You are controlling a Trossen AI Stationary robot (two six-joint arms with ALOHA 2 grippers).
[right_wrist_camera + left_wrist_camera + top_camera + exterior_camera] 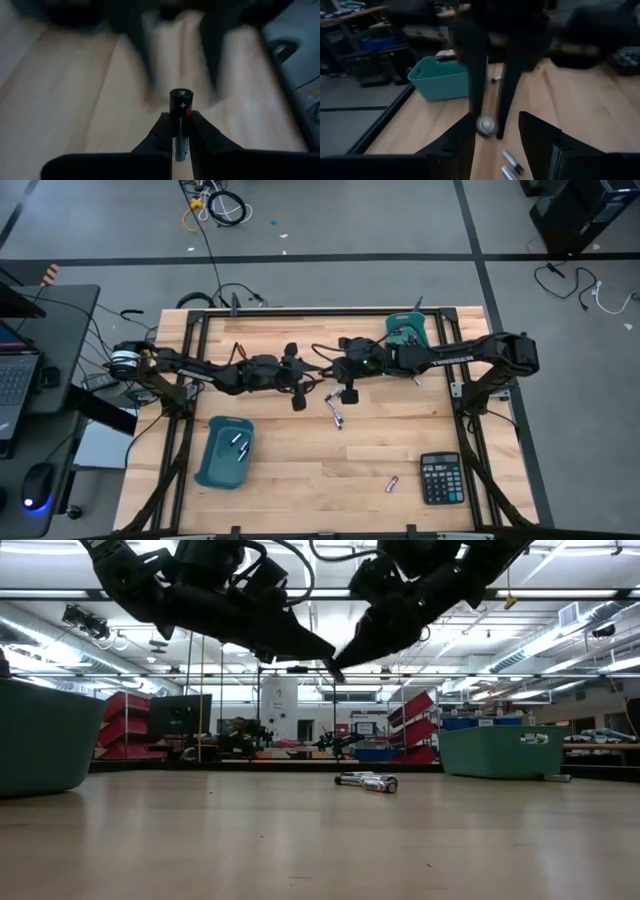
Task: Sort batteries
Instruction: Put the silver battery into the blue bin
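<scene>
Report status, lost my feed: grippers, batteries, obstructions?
Right gripper shut on battery, mid-table. Left gripper open, facing it. Loose batteries below. Nothing blocking.

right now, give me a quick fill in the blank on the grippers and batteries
1. The right gripper is shut on a ____.
2. The left gripper is ____.
3. The bin near the left arm holds ____ batteries.
4. The calculator is ____ in colour.

Missing: battery; open; two; black

Grey floor crossed by dark tape lines, strewn with loose cables. Laptop and mouse on a dark desk. Beyond, red shelving under long ceiling lights.
</scene>
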